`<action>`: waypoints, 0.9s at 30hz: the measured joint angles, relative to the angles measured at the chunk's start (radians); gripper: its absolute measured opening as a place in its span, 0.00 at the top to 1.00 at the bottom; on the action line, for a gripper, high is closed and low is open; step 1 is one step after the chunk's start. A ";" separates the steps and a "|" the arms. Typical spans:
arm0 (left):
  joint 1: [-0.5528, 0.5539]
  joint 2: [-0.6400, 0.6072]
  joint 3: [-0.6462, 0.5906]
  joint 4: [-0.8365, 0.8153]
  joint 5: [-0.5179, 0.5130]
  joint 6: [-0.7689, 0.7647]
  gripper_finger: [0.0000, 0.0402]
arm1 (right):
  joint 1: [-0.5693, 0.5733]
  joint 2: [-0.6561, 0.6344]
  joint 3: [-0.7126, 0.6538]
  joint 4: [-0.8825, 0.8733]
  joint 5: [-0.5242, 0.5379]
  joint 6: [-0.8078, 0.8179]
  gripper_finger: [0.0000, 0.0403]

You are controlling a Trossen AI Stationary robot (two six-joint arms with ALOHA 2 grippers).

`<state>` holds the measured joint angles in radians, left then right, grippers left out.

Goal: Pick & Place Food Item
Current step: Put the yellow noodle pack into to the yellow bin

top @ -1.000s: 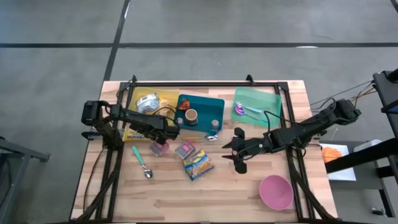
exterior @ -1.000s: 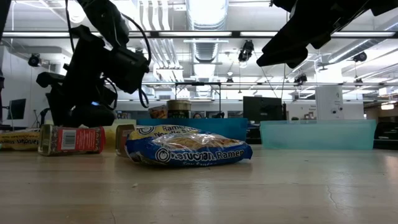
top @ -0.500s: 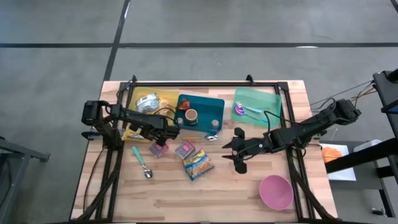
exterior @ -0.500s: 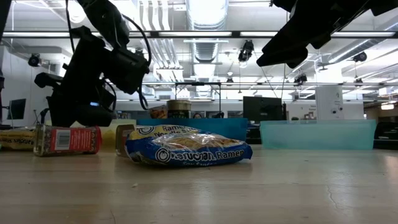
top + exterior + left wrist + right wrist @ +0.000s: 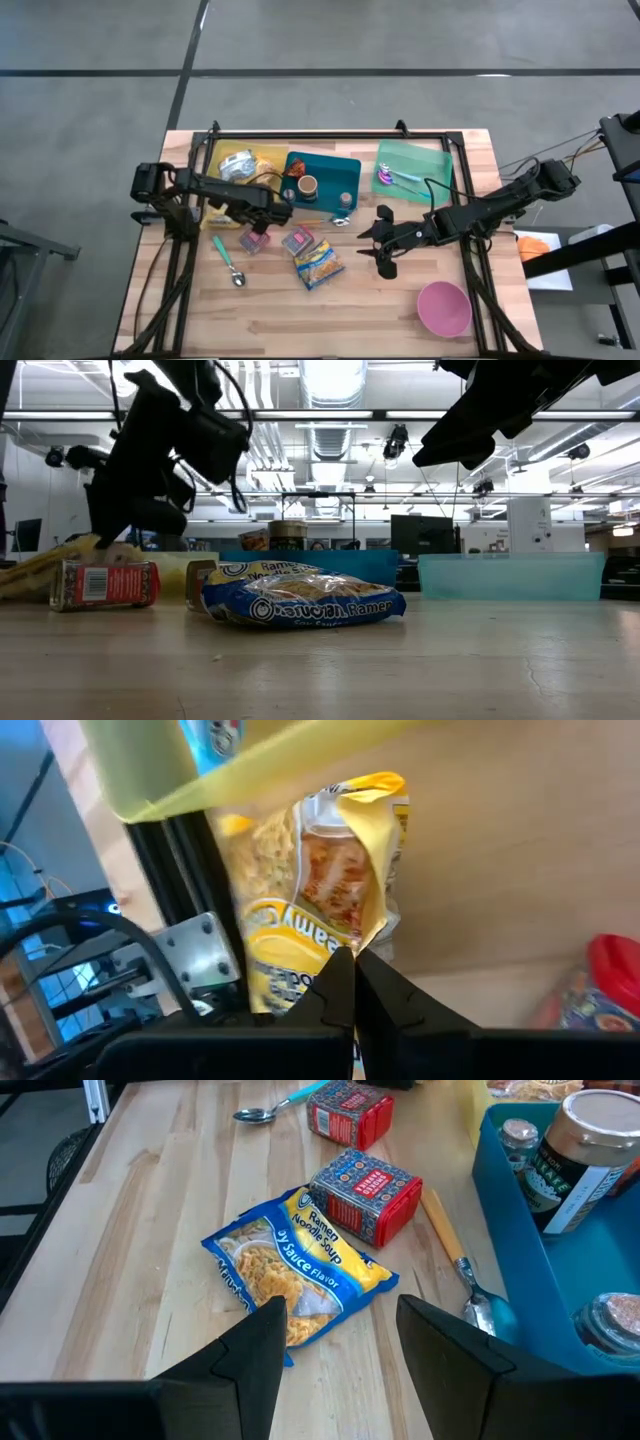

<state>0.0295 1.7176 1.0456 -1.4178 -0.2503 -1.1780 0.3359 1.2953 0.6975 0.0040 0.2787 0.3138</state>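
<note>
Lifting step: left gripper (image 5: 352, 982) pinched shut on yellow noodle packet (image 5: 320, 910), mid-left of high view beside yellow tray (image 5: 240, 160). Right gripper (image 5: 338, 1342) spread, empty, hovering centre-right. Next move calls for carrying packet clear, then placing it.

Left wrist view: yellow packet (image 5: 320, 910), lower end hidden behind the end effector (image 5: 352, 982); red box (image 5: 600, 982) cut by the edge. Low view: teal bin (image 5: 330, 565) partly hidden behind ramen (image 5: 305, 600); jar labels unreadable.
</note>
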 joint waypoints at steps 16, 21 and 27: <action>-0.055 -0.021 0.191 -0.152 -0.080 -0.052 1.00 | 0.000 0.000 0.000 -0.007 -0.003 0.000 0.53; -0.055 -0.040 0.208 -0.154 -0.105 -0.053 1.00 | 0.000 0.000 0.001 -0.008 -0.003 0.000 0.53; -0.057 -0.082 0.236 -0.154 -0.151 -0.052 1.00 | 0.000 0.000 0.001 -0.008 -0.003 -0.003 0.53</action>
<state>-0.0273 1.6355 1.2817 -1.5715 -0.4017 -1.2305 0.3359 1.2953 0.6983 -0.0036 0.2756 0.3103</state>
